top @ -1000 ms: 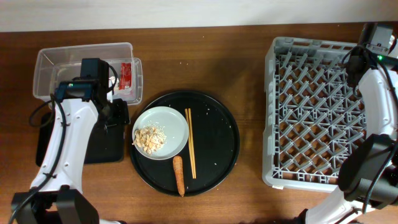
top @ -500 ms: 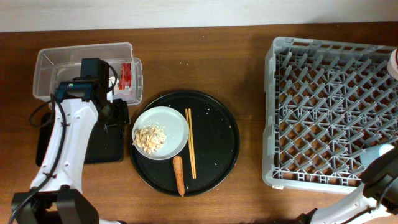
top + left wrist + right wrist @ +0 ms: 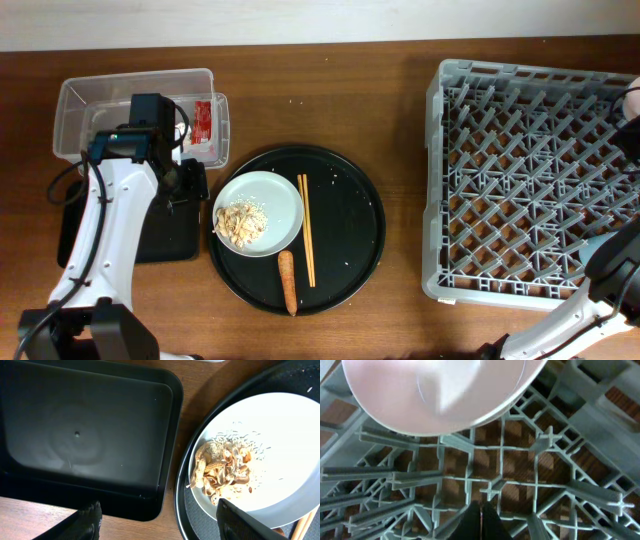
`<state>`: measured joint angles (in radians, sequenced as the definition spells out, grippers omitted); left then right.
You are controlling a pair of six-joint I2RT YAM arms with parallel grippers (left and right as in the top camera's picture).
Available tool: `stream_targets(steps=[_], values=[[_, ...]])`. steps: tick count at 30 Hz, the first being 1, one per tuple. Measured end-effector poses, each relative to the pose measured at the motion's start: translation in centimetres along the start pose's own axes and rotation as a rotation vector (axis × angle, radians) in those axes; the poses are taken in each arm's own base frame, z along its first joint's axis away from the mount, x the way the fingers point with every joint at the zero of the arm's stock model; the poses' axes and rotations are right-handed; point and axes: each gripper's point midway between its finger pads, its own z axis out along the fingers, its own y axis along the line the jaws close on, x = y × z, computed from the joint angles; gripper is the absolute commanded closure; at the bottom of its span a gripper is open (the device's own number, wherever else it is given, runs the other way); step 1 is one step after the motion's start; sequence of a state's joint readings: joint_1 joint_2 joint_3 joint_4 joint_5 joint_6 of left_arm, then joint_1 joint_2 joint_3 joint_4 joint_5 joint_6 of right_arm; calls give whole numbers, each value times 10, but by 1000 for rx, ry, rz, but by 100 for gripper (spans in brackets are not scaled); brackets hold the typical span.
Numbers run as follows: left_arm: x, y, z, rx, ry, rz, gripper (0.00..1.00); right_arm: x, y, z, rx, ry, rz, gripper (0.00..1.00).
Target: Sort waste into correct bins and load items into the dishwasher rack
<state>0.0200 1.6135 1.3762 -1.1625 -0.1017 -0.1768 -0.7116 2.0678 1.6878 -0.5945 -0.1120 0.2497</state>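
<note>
A pale green-grey plate [image 3: 270, 200] with beige food scraps [image 3: 239, 222] sits on the round black tray [image 3: 345, 235], beside wooden chopsticks [image 3: 305, 242] and an orange carrot [image 3: 288, 282]. My left gripper [image 3: 165, 527] is open and empty, well above the gap between the shallow black tray [image 3: 85, 435] and the plate [image 3: 285, 455]; the scraps [image 3: 222, 470] lie just ahead. A red wrapper [image 3: 203, 122] lies in the clear tub [image 3: 120, 95]. My right gripper [image 3: 481, 520] is shut and empty above the grey rack [image 3: 540, 485], near a white bowl [image 3: 440, 395]. The cup is partly in view at the rack's right side.
The dishwasher rack [image 3: 530, 180] fills the right side of the table, and only a bit of my right arm [image 3: 620, 260] shows at its right edge. The shallow black tray [image 3: 170, 238] lies below the tub, partly under my left arm. Bare wood separates the round tray and the rack.
My right arm has swung away from the rack's far right corner and mostly left the overhead view. My left arm and the things on the round tray have not moved.
</note>
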Motion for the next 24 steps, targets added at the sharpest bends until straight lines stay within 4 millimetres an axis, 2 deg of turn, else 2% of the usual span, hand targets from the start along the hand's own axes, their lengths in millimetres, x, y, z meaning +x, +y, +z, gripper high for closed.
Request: stream_targets(steps=[4, 6, 7, 8, 9, 12, 14, 17, 19, 21, 22, 23, 24], values=[[0, 0, 0, 0, 0, 0, 27, -1, 2, -4, -7, -4, -11, 50], [0, 0, 0, 0, 0, 0, 27, -25, 2, -32, -32, -87, 48, 50], [0, 0, 0, 0, 0, 0, 27, -50, -3, -46, -74, -169, 97, 48], [0, 0, 0, 0, 0, 0, 27, -67, -19, -54, -81, -225, 143, 48], [0, 0, 0, 0, 0, 0, 27, -81, -29, -58, -81, -282, 164, 45], [0, 0, 0, 0, 0, 0, 27, -96, -27, -62, -74, -351, 171, 44], [0, 0, 0, 0, 0, 0, 27, -94, -29, -53, -67, -344, 176, 44], [0, 0, 0, 0, 0, 0, 27, -77, -34, -14, -48, -278, 181, 44], [0, 0, 0, 0, 0, 0, 27, -70, -31, 0, -50, -258, 176, 44], [0, 0, 0, 0, 0, 0, 27, -60, -28, 16, -49, -226, 171, 63], [0, 0, 0, 0, 0, 0, 27, -59, -27, 19, -49, -224, 168, 88], [0, 0, 0, 0, 0, 0, 27, -59, -27, 19, -49, -225, 172, 96], [0, 0, 0, 0, 0, 0, 27, -59, -27, 19, -47, -225, 175, 96]])
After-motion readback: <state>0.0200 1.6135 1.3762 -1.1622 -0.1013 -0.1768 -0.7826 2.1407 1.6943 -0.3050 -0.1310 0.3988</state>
